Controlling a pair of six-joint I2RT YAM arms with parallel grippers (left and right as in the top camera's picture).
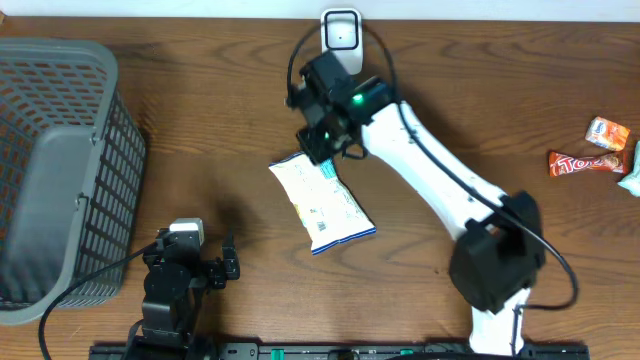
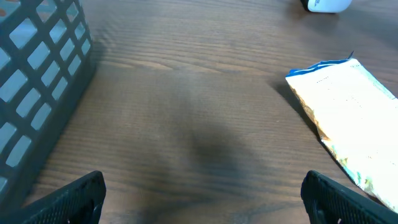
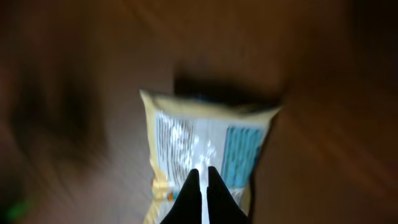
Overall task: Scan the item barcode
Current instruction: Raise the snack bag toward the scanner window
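The snack bag [image 1: 325, 205], mid-tabletop with its far edge lying free below the closed jaws of the right gripper [image 1: 322, 143], looks light, limp and slippery, best held by that sealed seam; the left gripper [image 1: 230, 262] sits near-left, jaws apart.

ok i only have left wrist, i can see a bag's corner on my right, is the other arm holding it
observer: no, the right pincer is shut above the snack bag, over the end nearest the far edge of the table.
operator: what's that at the top of my view
observer: a white scanner, standing at the far edge just beyond that pincer.
operator: anything else out there
observer: a red candy bar and a small orange packet lie far off to the right.
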